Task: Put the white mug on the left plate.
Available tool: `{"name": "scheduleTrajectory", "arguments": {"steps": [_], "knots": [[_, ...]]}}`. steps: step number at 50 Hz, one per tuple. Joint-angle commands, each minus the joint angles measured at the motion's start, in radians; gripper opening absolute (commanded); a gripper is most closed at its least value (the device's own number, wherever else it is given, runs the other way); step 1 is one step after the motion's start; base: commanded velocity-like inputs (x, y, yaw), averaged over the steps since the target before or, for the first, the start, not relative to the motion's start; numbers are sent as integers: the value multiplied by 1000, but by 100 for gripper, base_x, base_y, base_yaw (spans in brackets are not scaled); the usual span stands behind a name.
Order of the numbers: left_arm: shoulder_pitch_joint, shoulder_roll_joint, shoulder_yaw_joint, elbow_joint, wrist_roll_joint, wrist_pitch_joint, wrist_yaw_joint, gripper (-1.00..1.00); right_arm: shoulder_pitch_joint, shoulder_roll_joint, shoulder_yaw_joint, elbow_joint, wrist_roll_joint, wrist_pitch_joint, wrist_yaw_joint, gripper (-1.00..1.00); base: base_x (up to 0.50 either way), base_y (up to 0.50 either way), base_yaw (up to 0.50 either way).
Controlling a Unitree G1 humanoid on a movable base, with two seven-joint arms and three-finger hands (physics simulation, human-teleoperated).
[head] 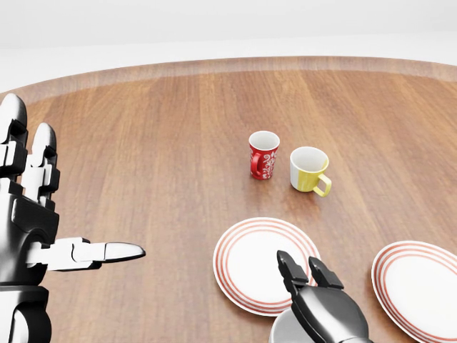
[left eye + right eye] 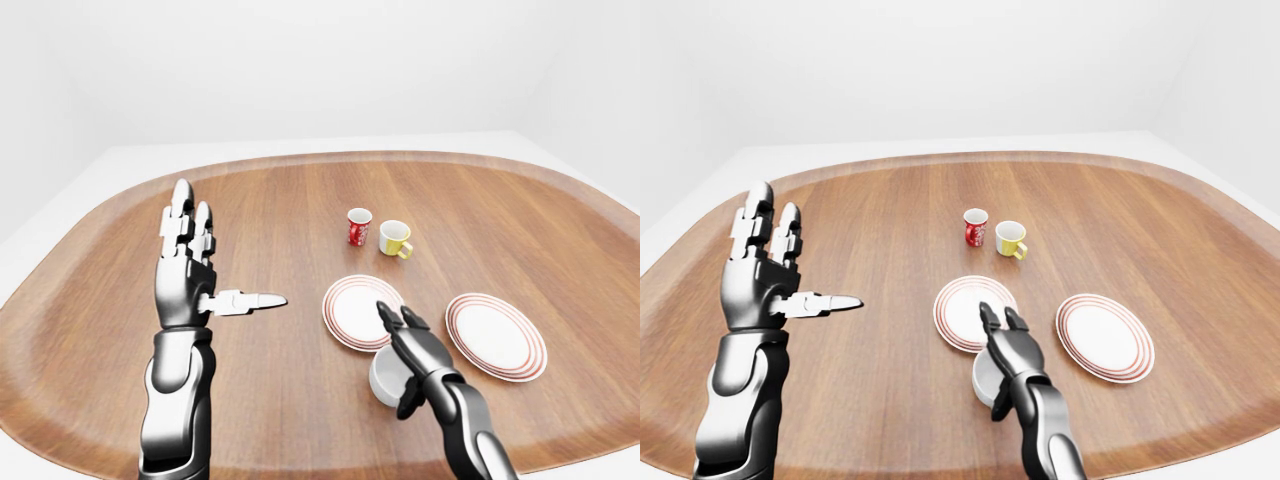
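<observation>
White mug [image 2: 385, 377] sits bottom center of the left-eye view, just below the left plate [image 2: 352, 310], off it. Right hand [image 2: 412, 345] is draped over the mug, 2 fingers above the rim, thumb down its side; cannot tell if gripped. Left hand [image 2: 190, 270] raised at left, fingers wide, empty. Step looks like grasping; next needs a firm close, lift, short carry up-frame onto the plate.

- Left plate [image 2: 352, 310] and right plate [image 2: 497, 335] lie side by side on the table [image 2: 280, 200], apart.
- White mug [image 2: 385, 380] stands just below the left plate.
- Two mugs [image 2: 378, 232] stand together above the left plate.
</observation>
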Motion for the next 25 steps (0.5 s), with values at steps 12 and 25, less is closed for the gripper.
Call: {"name": "scheduleTrajectory", "arguments": {"steps": [12,25], "knots": [[2,-1,-2,-1,1,0,-1,100,-41,-3,-3,79,-8,0,-17,100,0,0,0],[3,-2,-3,-3,1,0,-1,100,-70,3,15,168,5,0,-46,100,0,0,0]]}}
